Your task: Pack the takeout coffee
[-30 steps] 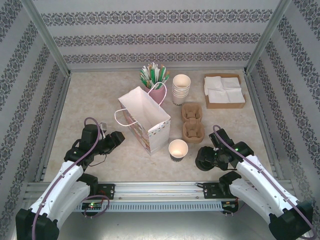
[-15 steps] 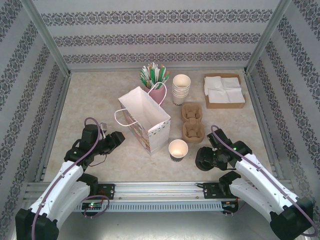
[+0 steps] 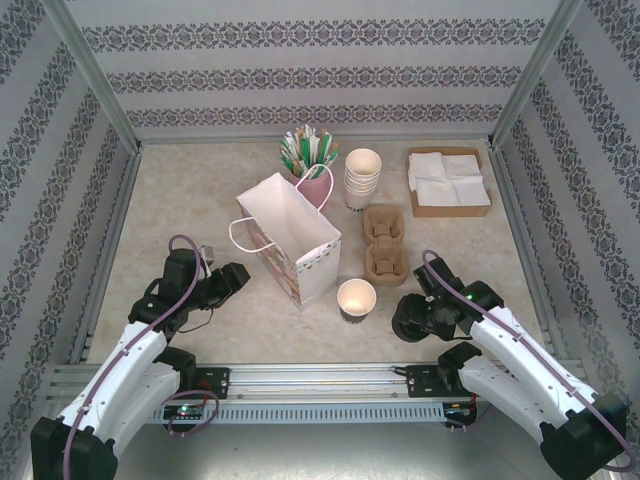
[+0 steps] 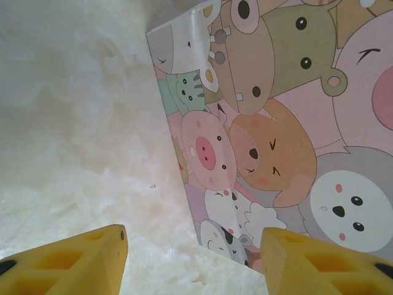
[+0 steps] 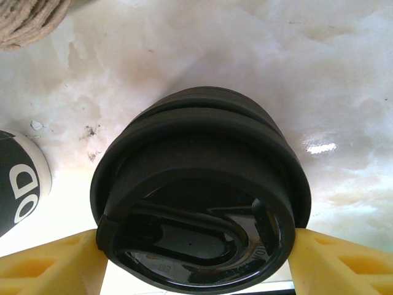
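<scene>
The takeout coffee's small paper cup (image 3: 356, 298) stands uncapped near the front middle, its dark side also at the left edge of the right wrist view (image 5: 18, 181). Just right of it, a round black lid (image 3: 404, 318) (image 5: 196, 184) is held above the table. My right gripper (image 3: 410, 314) (image 5: 196, 246) is shut on the lid, a yellow finger against each side of its rim. My left gripper (image 3: 234, 276) (image 4: 193, 246) is open and empty, low over the table, facing the cartoon-printed side of the paper bag (image 3: 290, 238) (image 4: 276, 123).
A brown pulp carrier (image 3: 385, 245) lies behind the cup. Stacked unlidded cream cups (image 3: 362, 178), a holder of green-and-white sticks (image 3: 308, 150) and a cardboard box of napkins (image 3: 448, 182) stand along the back. Patterned walls close in three sides.
My right gripper's jaws have narrowed onto the black lid and the wrist has hardly shifted. The left arm, the cup and the bag have not moved.
</scene>
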